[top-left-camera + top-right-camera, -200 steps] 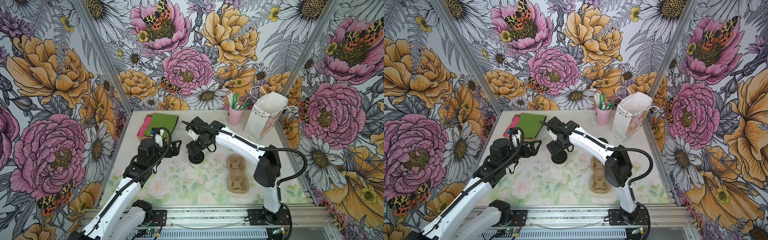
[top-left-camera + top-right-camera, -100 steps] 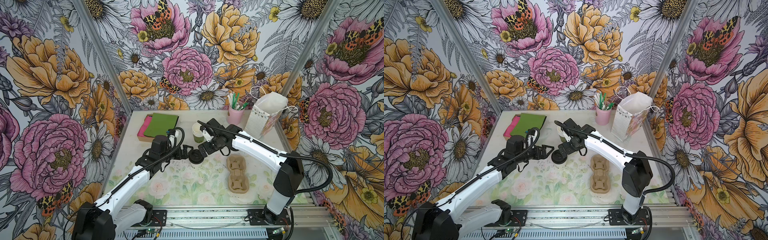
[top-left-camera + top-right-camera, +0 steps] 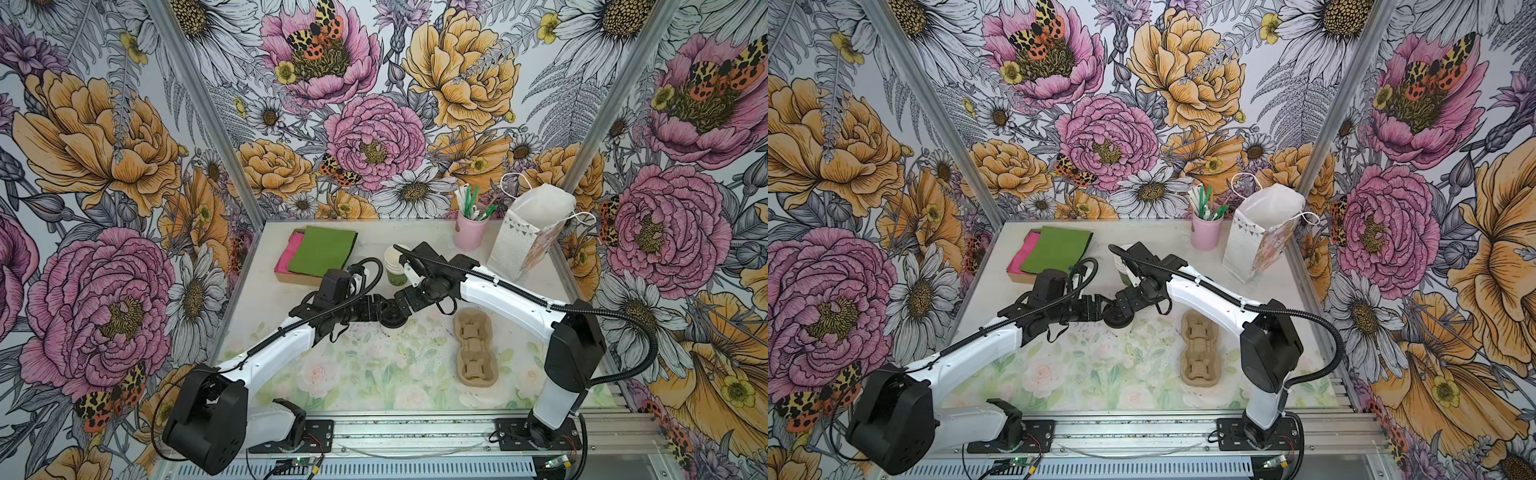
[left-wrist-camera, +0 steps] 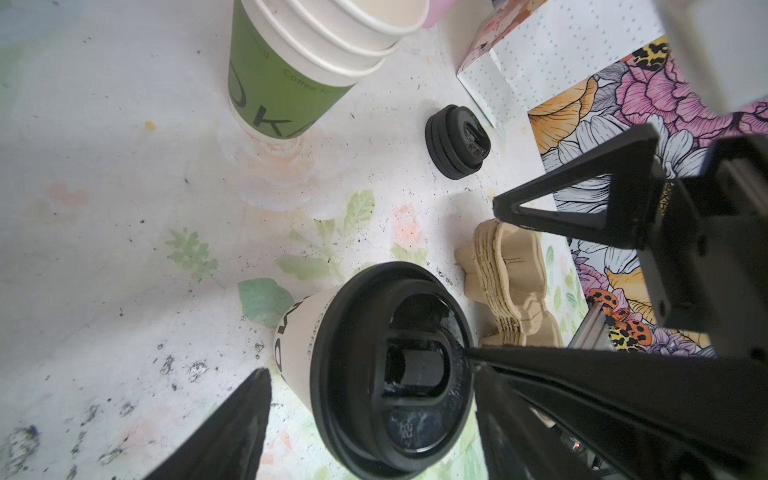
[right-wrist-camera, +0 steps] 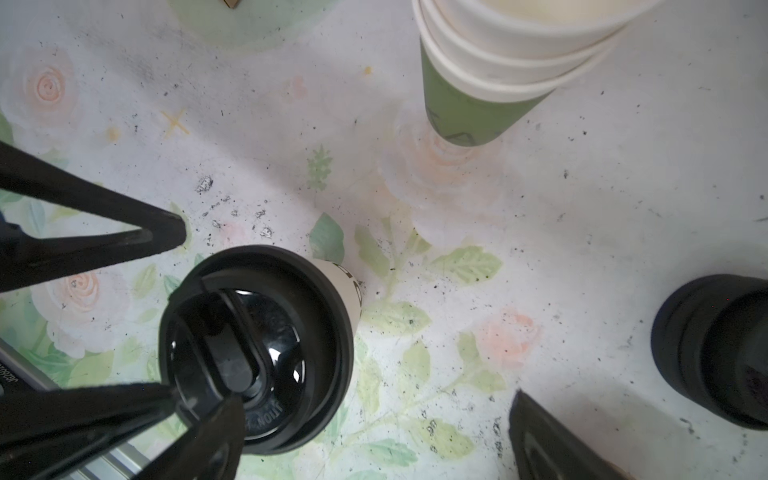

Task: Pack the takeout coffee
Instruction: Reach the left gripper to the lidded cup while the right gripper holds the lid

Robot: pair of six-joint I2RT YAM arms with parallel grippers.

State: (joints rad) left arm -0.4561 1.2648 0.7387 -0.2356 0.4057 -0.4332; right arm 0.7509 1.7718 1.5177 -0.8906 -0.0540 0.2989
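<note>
The takeout coffee (image 3: 393, 319) (image 3: 1118, 319) is a white cup with dark lettering and a black sip lid, upright mid-table. In the left wrist view the takeout coffee (image 4: 390, 365) sits between my left gripper's (image 4: 374, 419) fingers; one finger (image 4: 232, 428) is still apart from the cup wall, so the jaws stand open around it. My left gripper (image 3: 374, 311) reaches in from the left. My right gripper (image 3: 406, 304) (image 5: 378, 440) is open just right of the takeout coffee (image 5: 257, 349), one finger (image 5: 220, 440) over the lid's edge, holding nothing.
A stack of green-and-white cups (image 3: 395, 268) (image 4: 299, 70) stands behind the coffee. Loose black lids (image 4: 457, 143) (image 5: 715, 353) lie beside it. A cardboard cup carrier (image 3: 473, 353), a white paper bag (image 3: 532, 232), a pink straw holder (image 3: 469, 232) and green napkins (image 3: 322, 253) surround the arms.
My left arm has stretched right until its gripper brackets the coffee, and its jaws have narrowed. My right gripper has shifted slightly right, still over the lid's edge, staying open.
</note>
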